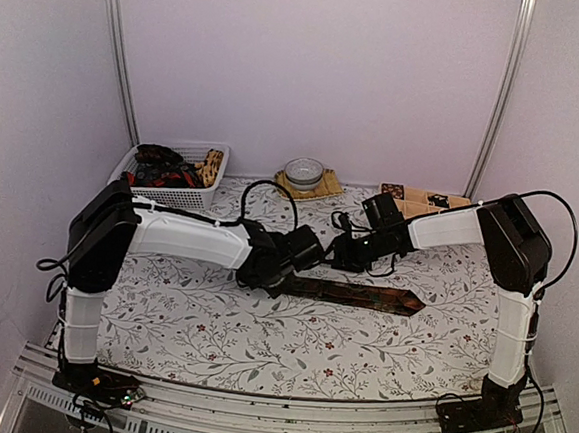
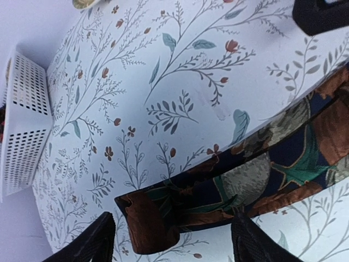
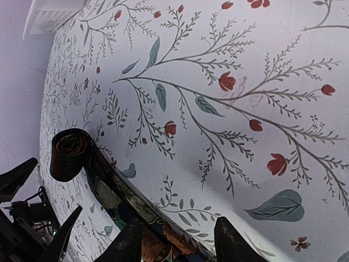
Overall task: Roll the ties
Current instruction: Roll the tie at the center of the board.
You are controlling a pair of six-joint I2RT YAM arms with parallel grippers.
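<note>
Rolling barely starting: small roll (image 3: 70, 153) at 9 o'clock end of tie (image 1: 363, 297), rest lying flat — left pincer (image 2: 173, 218) standing apart round roll; right pincer (image 3: 179, 224) straddling tie — grip unclear.

White links (image 1: 187, 239), black joints (image 1: 513, 239), seemingly black cables (image 1: 272, 187).

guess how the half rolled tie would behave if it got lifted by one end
Probably floppy: the tie lies flat as thin fabric, so it would likely drape and sag. The rolled end looks loose and may well unroll, since the left gripper stands open around it. Being thin, it seems light and might slide on the tablecloth.
</note>
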